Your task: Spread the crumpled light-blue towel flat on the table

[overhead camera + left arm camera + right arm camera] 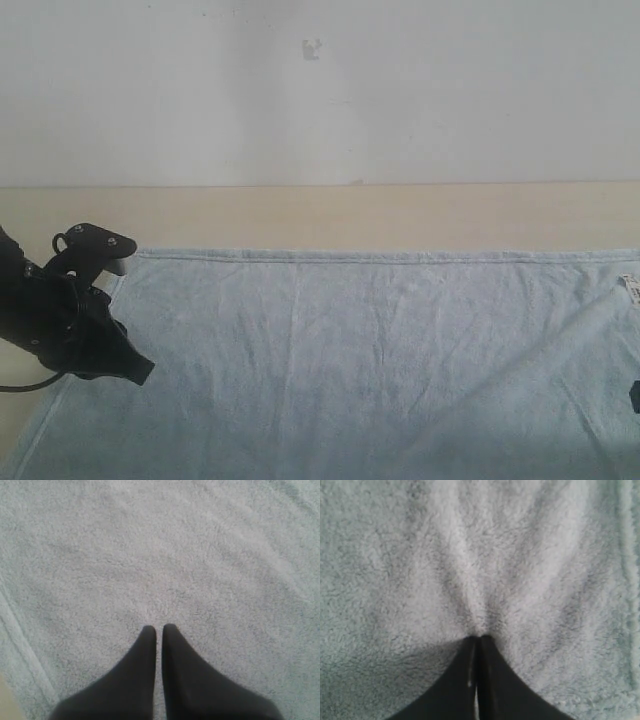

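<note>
The light-blue towel [370, 360] lies spread wide over the cream table [320, 215], with shallow creases and a straight far hem. A white care tag [630, 286] sits near its right end. My left gripper [143, 371] rests over the towel's left part. In the left wrist view its fingertips [159, 628] stand shut with a hairline gap on smooth terry towel [190, 555], nothing between them. My right gripper [635, 396] barely shows at the right edge. In the right wrist view it [480, 638] is shut, and the towel [470, 570] puckers in folds radiating from its tips.
A pale grey-white wall [320, 90] rises behind the table. The towel's stitched hem [22, 647] runs beside the left gripper, with a sliver of table [4, 702] past it. Another hem [627, 555] runs along one side in the right wrist view.
</note>
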